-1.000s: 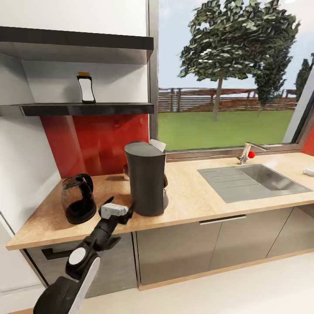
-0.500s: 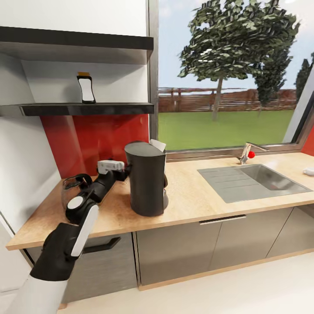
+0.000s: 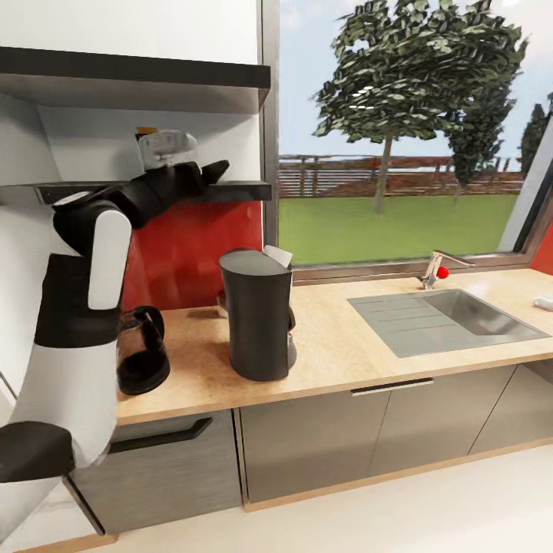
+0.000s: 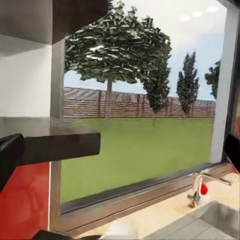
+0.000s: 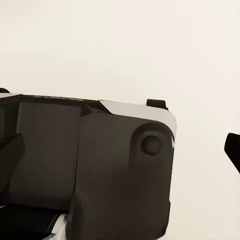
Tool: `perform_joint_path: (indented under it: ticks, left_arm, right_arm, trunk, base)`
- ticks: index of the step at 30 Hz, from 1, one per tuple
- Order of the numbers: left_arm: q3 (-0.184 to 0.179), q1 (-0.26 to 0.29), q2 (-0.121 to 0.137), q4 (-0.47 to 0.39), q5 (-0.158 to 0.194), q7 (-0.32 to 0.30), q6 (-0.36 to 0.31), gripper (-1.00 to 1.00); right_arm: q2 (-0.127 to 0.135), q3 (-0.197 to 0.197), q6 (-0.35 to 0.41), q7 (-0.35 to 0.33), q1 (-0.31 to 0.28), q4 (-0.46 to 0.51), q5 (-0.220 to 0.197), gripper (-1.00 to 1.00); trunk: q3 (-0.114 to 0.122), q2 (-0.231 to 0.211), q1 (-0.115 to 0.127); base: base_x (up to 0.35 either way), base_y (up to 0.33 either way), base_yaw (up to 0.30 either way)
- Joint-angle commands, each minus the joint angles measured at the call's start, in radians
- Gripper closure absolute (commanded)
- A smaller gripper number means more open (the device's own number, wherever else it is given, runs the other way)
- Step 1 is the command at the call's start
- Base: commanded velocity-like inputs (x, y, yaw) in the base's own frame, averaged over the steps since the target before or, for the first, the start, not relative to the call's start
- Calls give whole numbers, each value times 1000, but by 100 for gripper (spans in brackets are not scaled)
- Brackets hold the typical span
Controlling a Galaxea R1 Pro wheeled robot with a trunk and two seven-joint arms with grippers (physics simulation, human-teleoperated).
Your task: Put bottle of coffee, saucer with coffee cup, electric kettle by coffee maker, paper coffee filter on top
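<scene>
No legible text, brand, number or sign is found in any view. The bottle of coffee on the kitchen shelf is almost wholly covered by the left arm in the head view, so its label cannot be examined. No markings are seen on the dark grey cylinder or the electric kettle on the kitchen countertop. The dark housing seen in the right wrist view has a small white mark at its right edge, too partial to read.
</scene>
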State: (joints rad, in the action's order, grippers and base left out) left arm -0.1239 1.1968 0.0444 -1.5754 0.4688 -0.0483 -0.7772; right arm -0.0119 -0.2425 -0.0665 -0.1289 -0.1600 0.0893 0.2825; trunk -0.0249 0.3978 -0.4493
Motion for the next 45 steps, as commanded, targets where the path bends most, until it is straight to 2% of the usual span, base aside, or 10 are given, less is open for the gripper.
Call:
perform_joint_path:
  ticks: [1,6,10,12,17,22,28,32,40,45]
  left_arm:
    - [3,35,4,11,-5,0,-14,-100]
    - [4,200,61,148,-8,112,-27,-100]
    - [0,291,69,285,-46,175,-16,-100]
    - [-1,324,63,357,-112,189,7,-100]
    - [-1,358,14,602,-439,200,202,-100]
    - [2,421,-9,837,-590,203,318,-100]
    - [4,514,1,1044,-619,220,419,-100]
    - [5,550,9,1064,-619,295,443,-100]
    - [10,568,50,1067,-611,318,444,-100]
    - [123,568,56,1067,-610,322,443,-100]
  right_arm:
    - [0,-8,-3,-3,0,0,9,-100]
    - [1,-8,-4,-2,-1,0,9,-100]
    - [1,-8,-4,-2,-1,0,9,-100]
    - [1,-8,-4,-3,-1,0,9,-100]
    - [2,-8,-4,-2,-1,0,9,-100]
    - [2,-8,-4,-3,-1,0,9,-100]
    - [46,-8,-4,-2,-1,0,10,-100]
    - [68,-8,-4,-2,-1,-4,10,-100]
    - [87,-6,-2,2,0,-24,11,-100]
    - [109,-6,-1,48,0,-56,9,-100]
  trunk:
    - [-3,2,-1]
    - [-3,2,-1]
    - [-3,2,-1]
    - [-3,2,-1]
    - [-3,2,-1]
    - [-3,2,-1]
    - [-3,2,-1]
    - [-3,2,-1]
    - [-3,2,-1]
    - [-3,2,-1]
  base:
    - [0,0,0]
    - [0,0,0]
    - [0,0,0]
    - [0,0,0]
    - [0,0,0]
    - [0,0,0]
    - [0,0,0]
    - [0,0,0]
    - [0,0,0]
    - [0,0,0]
